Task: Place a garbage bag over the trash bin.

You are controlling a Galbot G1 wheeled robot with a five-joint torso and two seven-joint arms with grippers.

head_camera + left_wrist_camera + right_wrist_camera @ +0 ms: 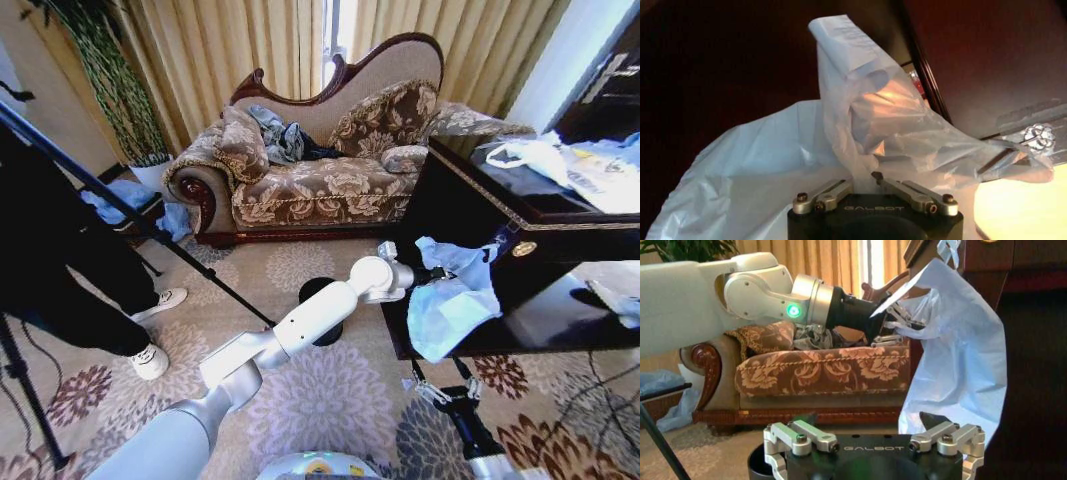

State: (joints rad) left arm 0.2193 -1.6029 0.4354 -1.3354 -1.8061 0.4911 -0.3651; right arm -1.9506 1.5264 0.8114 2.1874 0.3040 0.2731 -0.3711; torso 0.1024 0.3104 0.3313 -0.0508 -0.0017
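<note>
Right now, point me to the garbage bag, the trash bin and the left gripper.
garbage bag (445,310), head view, hanging crumpled body.
trash bin (312,292), head view, rim behind the arm.
left gripper (897,330), right wrist view, fingertips at the bag.

Floral sofa (320,180), dark glossy table (540,250), patterned carpet (330,400)

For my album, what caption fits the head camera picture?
Left end effector holds the garbage bag beside the dark table.

Bright window backlight, blurred wrist views
</note>
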